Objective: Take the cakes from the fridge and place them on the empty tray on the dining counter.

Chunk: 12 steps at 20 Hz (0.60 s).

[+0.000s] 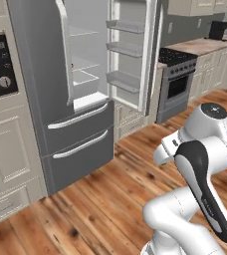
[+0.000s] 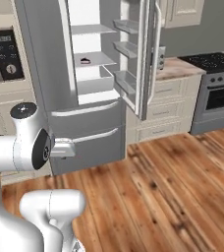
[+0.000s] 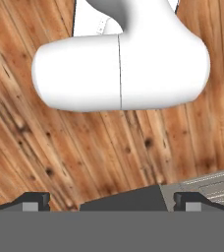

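Warm wooden plank floor (image 1: 100,199) fills the lower half of my left base view. At upper right a dark stove (image 1: 177,82) with an oven door stands between cream cabinets (image 1: 220,64), a tan countertop (image 1: 202,46) above them. At far left a black oven panel (image 1: 0,64) sits in a cream cabinet. The wall (image 2: 202,34) behind, upper right in my right base view, is grey-green

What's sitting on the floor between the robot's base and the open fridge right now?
Nothing but bare wood floor. Both base views show plain planks running up to the fridge, whose right door stands open.
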Tool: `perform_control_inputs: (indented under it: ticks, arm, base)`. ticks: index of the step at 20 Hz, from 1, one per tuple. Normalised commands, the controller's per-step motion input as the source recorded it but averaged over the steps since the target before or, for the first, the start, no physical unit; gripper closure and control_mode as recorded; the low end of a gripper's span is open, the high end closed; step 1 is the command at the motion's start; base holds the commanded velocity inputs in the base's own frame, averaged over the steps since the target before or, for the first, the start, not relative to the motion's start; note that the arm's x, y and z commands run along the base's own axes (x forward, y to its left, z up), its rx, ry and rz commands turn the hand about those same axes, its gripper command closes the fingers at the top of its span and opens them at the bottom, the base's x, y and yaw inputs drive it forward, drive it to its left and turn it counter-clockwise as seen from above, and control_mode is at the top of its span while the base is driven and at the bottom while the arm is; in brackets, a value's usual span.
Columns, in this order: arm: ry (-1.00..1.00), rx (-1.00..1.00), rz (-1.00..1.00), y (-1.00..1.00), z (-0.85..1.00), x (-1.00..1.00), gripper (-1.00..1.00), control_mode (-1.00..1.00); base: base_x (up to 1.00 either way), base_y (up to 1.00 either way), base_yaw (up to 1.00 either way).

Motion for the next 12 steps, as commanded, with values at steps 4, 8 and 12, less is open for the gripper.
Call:
perform_control_inputs:
  ticks: [4, 8, 12]
  arm:
    - [0.00, 0.00, 0.00, 0.00, 0.00, 0.00, -1.00, 1.00]
    - [0.00, 0.00, 0.00, 0.00, 0.00, 0.00, -1.00, 1.00]
    - [0.00, 0.00, 0.00, 0.00, 0.00, 0.00, -1.00, 1.00]
  base:
    - [0.53, 0.16, 0.15]
    - [0.61, 0.08, 0.17]
    - [0.60, 0.00, 0.21]
